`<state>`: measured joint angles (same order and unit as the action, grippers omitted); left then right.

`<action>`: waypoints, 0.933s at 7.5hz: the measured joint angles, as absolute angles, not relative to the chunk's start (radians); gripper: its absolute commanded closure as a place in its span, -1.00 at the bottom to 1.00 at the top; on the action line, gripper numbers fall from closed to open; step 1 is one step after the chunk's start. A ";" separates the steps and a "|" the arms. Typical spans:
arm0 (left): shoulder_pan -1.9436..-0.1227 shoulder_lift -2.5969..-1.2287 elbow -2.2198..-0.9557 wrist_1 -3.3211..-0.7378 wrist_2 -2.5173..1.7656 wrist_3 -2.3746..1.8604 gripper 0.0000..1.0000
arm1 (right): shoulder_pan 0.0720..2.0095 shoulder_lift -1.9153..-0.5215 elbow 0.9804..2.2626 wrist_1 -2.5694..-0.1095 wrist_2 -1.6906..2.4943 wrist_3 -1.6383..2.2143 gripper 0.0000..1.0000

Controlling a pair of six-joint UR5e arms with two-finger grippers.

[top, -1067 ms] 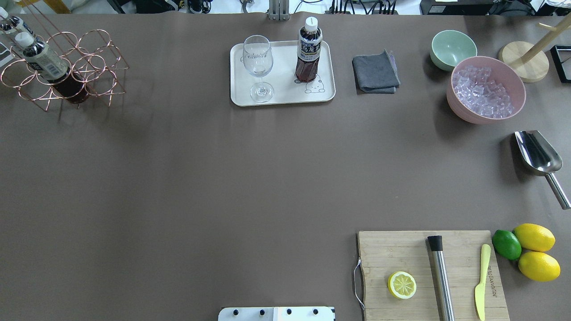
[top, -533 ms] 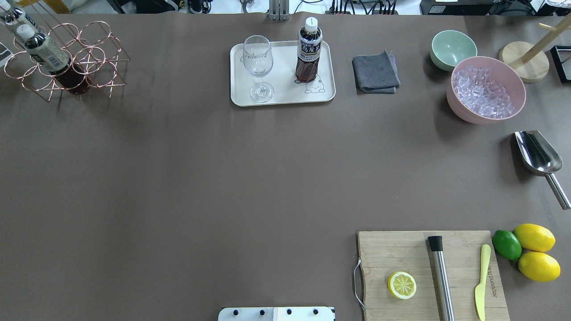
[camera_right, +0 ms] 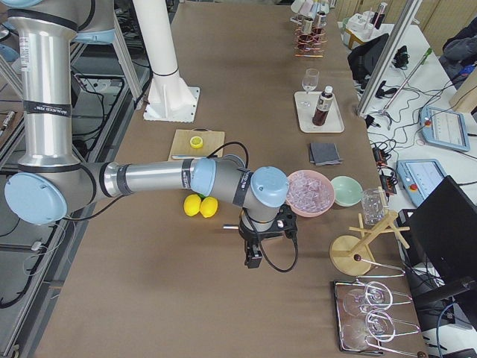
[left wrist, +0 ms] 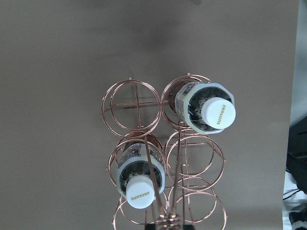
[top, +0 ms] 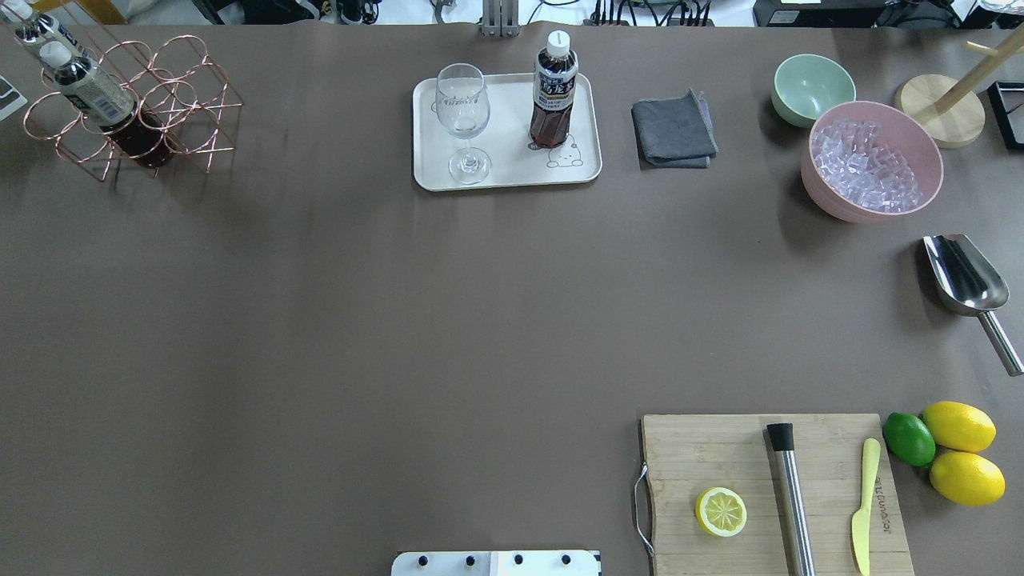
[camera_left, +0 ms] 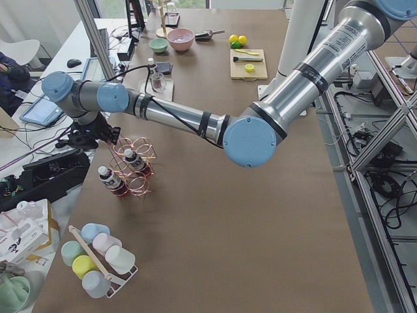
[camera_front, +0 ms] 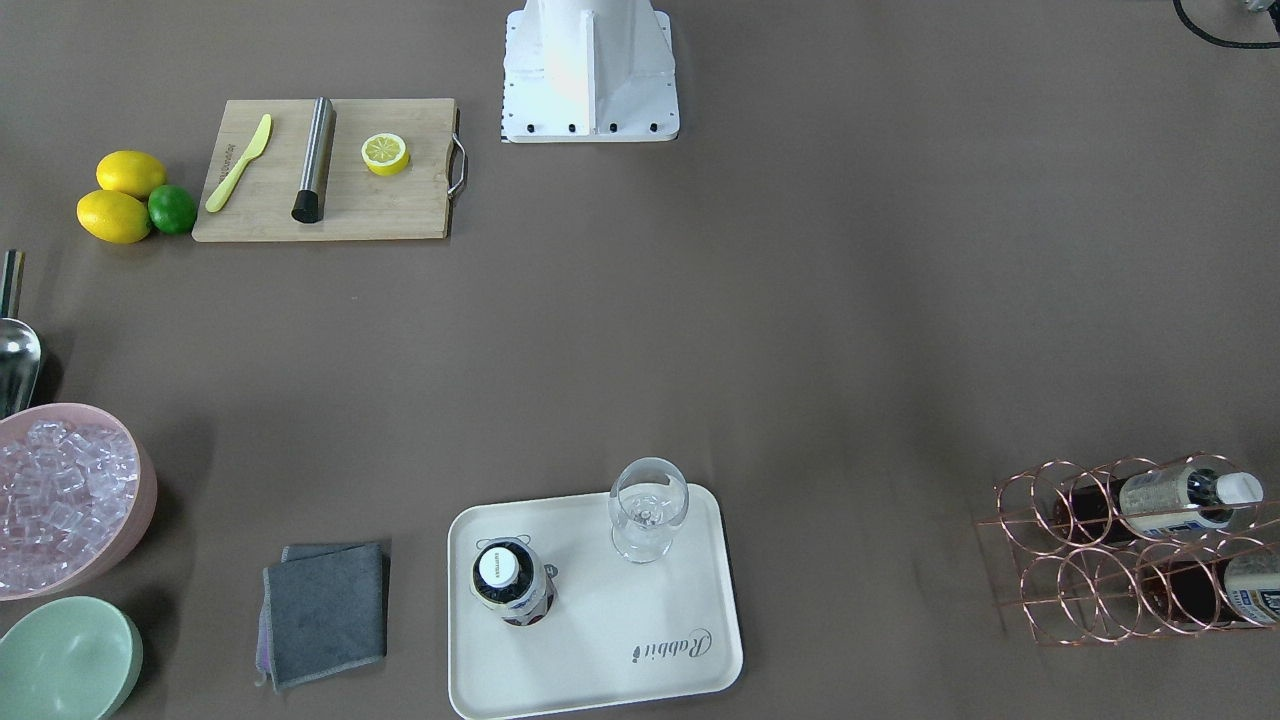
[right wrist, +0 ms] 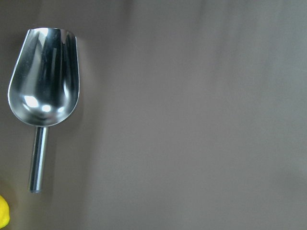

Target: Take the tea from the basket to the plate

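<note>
One tea bottle (top: 554, 96) stands upright on the cream plate (top: 512, 172), next to a wine glass (top: 462, 112); it also shows in the front view (camera_front: 510, 585). Two more tea bottles (left wrist: 206, 108) (left wrist: 140, 177) lie in the copper wire basket (top: 184, 104) at the far left corner. My left gripper (camera_left: 103, 135) is right at the basket's far side in the left side view; it is nearly shut. My right gripper (camera_right: 253, 257) hangs over the table near the metal scoop (right wrist: 43, 81); it is wide open.
A grey cloth (top: 674, 130), a pale green bowl (top: 812, 84) and a pink bowl of ice (top: 872, 160) lie right of the plate. A cutting board (top: 720, 448) with a lemon half, muddler and knife is front right, with lemons and a lime (top: 908, 438) beside it.
The wire basket with its two bottles has slid away from me and a little to the right. The bottle and glass on the plate have not moved.
</note>
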<state>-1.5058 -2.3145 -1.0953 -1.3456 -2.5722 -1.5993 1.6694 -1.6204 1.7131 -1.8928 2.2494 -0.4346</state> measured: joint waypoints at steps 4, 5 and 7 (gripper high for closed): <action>-1.500 -2.311 -1.095 -1.348 -2.572 -1.599 1.00 | 1.688 -1.627 1.651 -1.812 2.256 -0.434 -0.99; -1.497 -2.308 -1.097 -1.349 -2.572 -1.600 1.00 | 1.689 -1.627 1.649 -1.810 2.256 -0.434 -0.99; -1.493 -2.305 -1.099 -1.350 -2.573 -1.601 1.00 | 1.690 -1.629 1.648 -1.809 2.255 -0.434 -0.99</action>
